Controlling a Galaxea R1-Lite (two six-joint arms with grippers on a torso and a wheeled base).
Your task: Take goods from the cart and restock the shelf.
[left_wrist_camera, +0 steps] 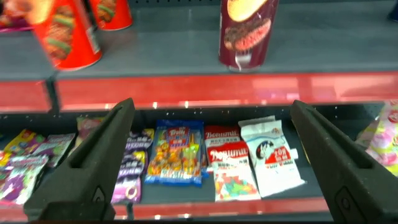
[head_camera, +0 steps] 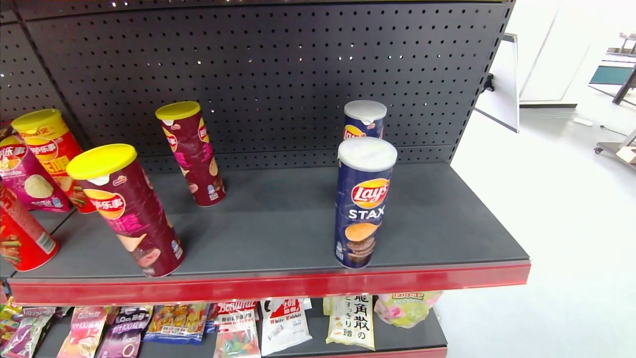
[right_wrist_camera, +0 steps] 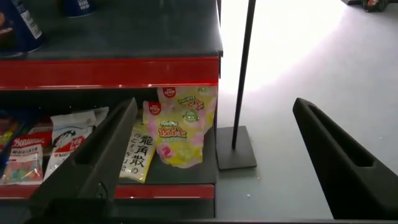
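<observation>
On the dark shelf board point(head_camera: 278, 223) with a red front edge stand two dark blue chip cans with grey lids, one at the front point(head_camera: 362, 204) and one behind it point(head_camera: 364, 119). Two maroon cans with yellow lids stand further left, one near the front point(head_camera: 126, 211) and one near the pegboard point(head_camera: 191, 151). My left gripper point(left_wrist_camera: 211, 165) is open in front of the lower shelf, below the front maroon can point(left_wrist_camera: 247, 31). My right gripper point(right_wrist_camera: 214, 162) is open too, off the shelf's right end, with nothing between its fingers.
More cans, red point(head_camera: 20, 233), pink and yellow-lidded, crowd the shelf's far left. The lower shelf holds several candy and snack bags point(left_wrist_camera: 180, 152) point(right_wrist_camera: 177, 127). A thin black stand pole on a square base point(right_wrist_camera: 239, 93) rises right of the shelf, with open floor beyond.
</observation>
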